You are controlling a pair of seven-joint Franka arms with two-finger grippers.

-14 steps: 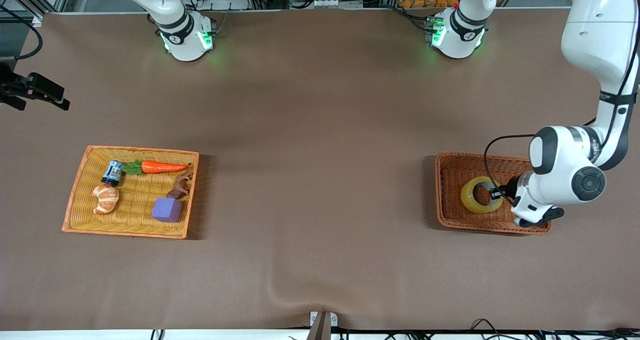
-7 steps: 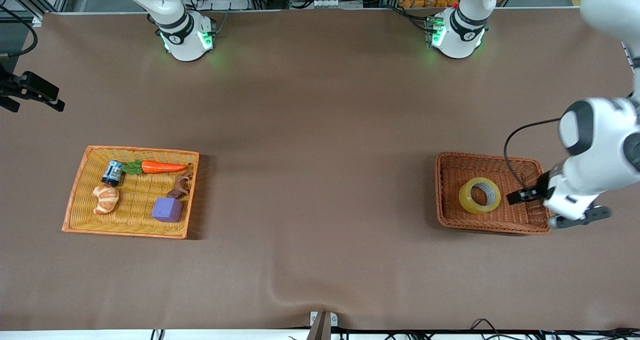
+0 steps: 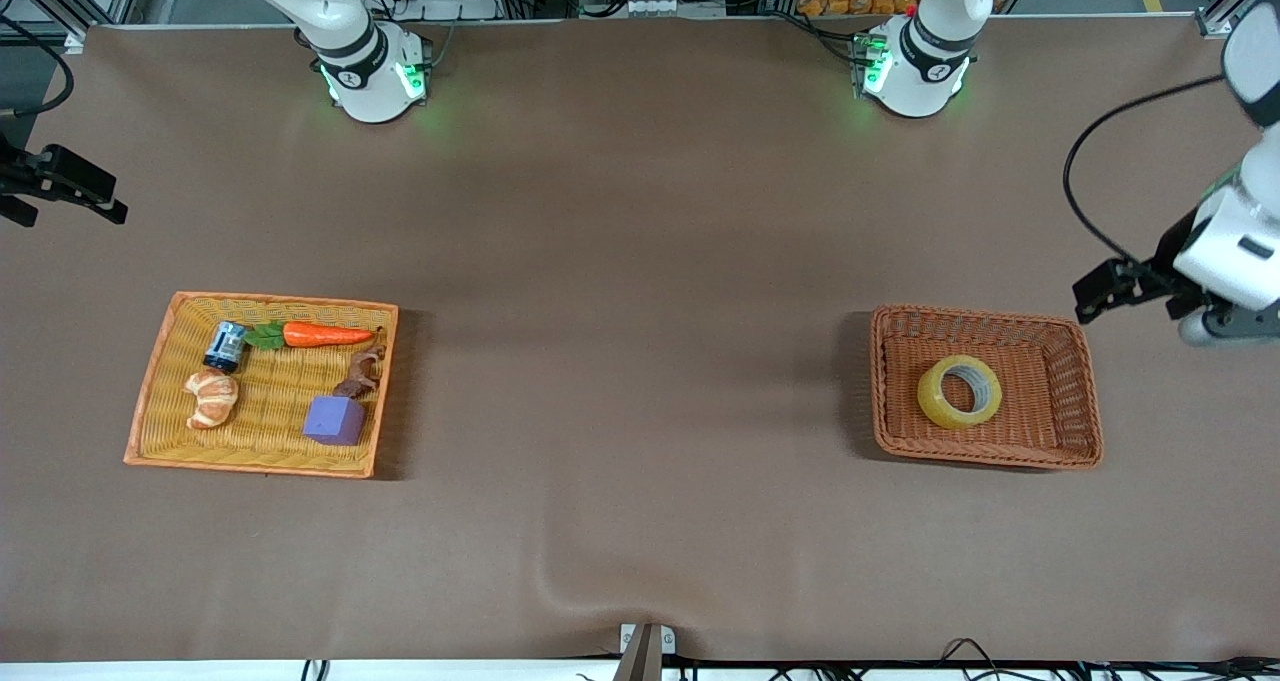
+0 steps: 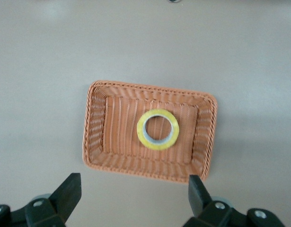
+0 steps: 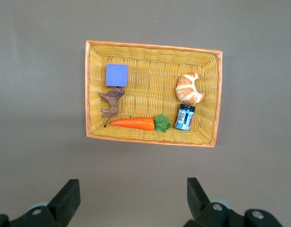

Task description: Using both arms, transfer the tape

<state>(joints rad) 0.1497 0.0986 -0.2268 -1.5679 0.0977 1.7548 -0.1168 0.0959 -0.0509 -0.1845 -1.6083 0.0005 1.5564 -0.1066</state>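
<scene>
The tape (image 3: 935, 403), a yellowish ring with a grey core, lies flat in the brown wicker basket (image 3: 985, 313) at the left arm's end of the table. It also shows in the left wrist view (image 4: 141, 135), in the middle of the basket (image 4: 150, 86). My left gripper (image 3: 1088, 297) is open and empty, up in the air over bare table beside that basket; its fingers (image 4: 69, 190) stand wide apart. My right gripper (image 3: 100, 201) is open and empty, high near the right arm's end of the table; its fingers (image 5: 69, 195) stand wide apart.
A yellow wicker basket (image 3: 280, 301) at the right arm's end holds a carrot (image 3: 325, 336), a croissant (image 3: 212, 399), a purple cube (image 3: 335, 419), a small can (image 3: 226, 346) and a brown figure (image 3: 362, 373). It shows in the middle of the right wrist view (image 5: 152, 47).
My left gripper was at the tape's rim in the brown basket. It has drawn back, risen and moved off toward the table's end. The tape stays in the basket.
</scene>
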